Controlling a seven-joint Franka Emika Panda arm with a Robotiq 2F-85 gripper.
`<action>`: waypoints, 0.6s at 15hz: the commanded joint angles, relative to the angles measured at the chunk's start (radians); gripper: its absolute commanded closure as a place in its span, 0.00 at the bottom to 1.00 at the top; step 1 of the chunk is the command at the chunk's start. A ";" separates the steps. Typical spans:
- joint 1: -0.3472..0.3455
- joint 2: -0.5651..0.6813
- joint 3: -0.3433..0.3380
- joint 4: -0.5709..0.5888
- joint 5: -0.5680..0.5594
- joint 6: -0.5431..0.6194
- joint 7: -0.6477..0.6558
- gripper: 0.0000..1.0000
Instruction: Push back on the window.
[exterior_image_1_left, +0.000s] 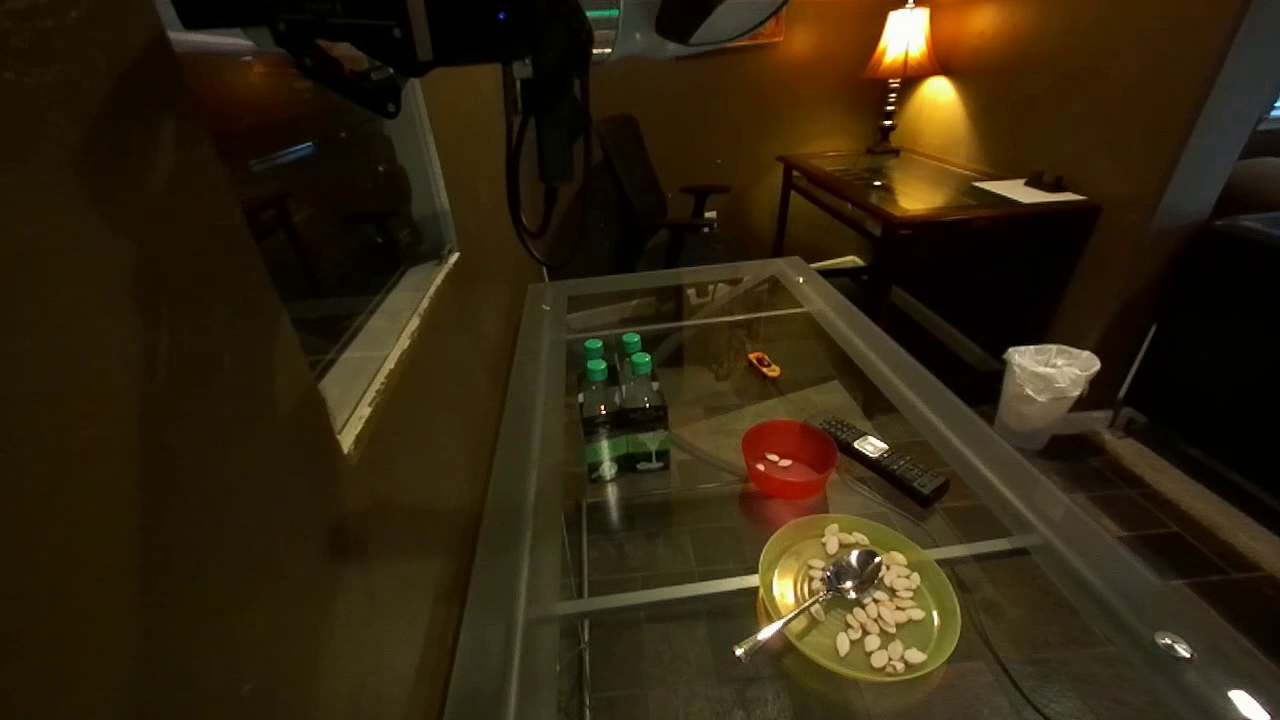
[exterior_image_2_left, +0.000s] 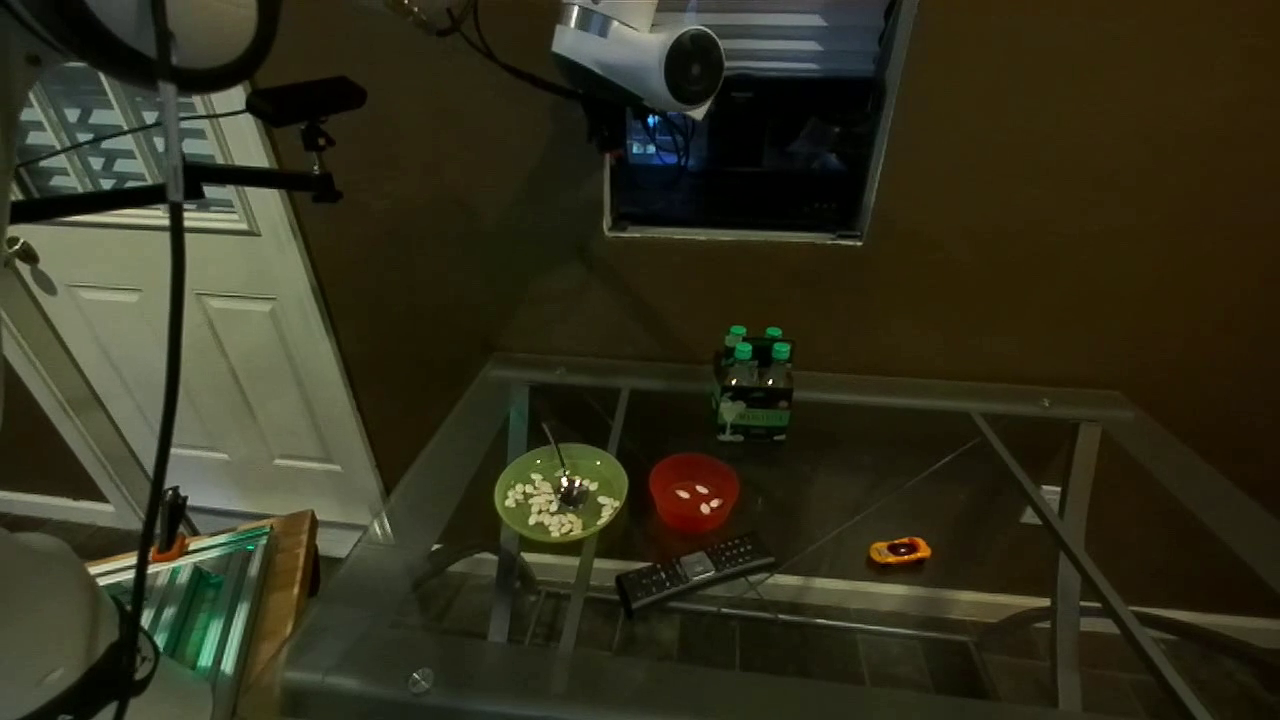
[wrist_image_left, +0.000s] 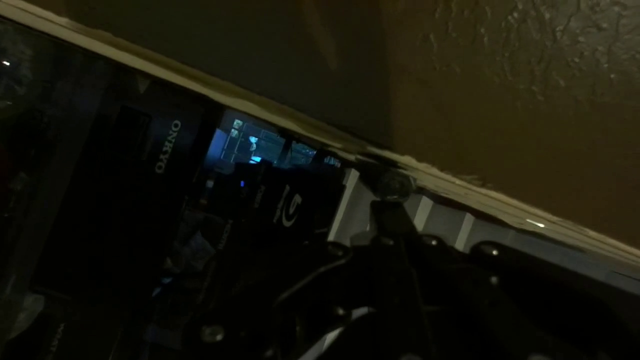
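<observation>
1 window (exterior_image_2_left: 780, 195) in the wall (exterior_image_2_left: 1060, 200) above the table (exterior_image_2_left: 950, 393), facing out across it, sill (exterior_image_1_left: 378, 345) parallel to its wall-side edge; top's cropped, long axis unclear — and the gripper (wrist_image_left: 395, 205), above table height, is closed!

Dimness around a bright lamp (exterior_image_1_left: 903, 48)

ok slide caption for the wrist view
End effector close to the window frame, brown wall on one side, ONKYO lettering on the other.
</observation>
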 joint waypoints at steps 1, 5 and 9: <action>0.046 0.090 -0.016 0.101 -0.018 -0.028 0.056 1.00; 0.049 -0.169 -0.038 -0.173 -0.022 0.096 0.215 1.00; 0.073 -0.356 -0.035 -0.352 -0.087 0.280 0.353 1.00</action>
